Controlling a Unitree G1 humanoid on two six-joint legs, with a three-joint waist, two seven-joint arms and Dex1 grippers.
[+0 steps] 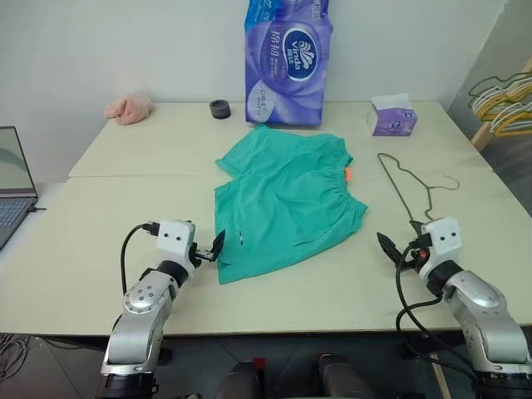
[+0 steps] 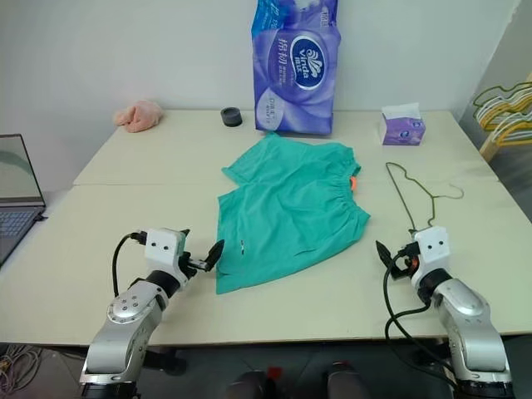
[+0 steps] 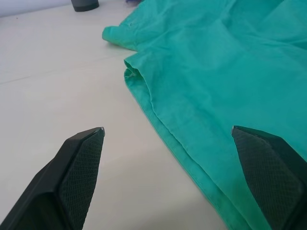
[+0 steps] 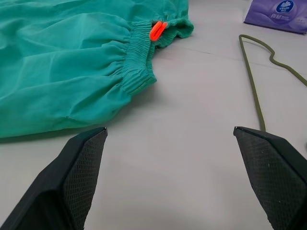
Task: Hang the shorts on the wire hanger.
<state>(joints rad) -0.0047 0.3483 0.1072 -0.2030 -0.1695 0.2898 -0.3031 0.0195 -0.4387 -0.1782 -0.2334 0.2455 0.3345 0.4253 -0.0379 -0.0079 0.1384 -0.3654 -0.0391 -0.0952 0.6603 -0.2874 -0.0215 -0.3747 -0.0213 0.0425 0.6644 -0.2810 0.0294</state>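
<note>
Left eye view: teal-green cloth shorts with a gathered elastic waistband and a small orange tag lie flat in the middle of the pale counter. Just to their right lies a thin, dark olive-grey wire hanger, triangular with a hooked top, apart from the cloth. Left hand hovers beside the shorts' near left corner, fingers spread apart and empty. Right hand sits near the hanger's near end, fingers likewise spread wide, gripping nothing.
</note>
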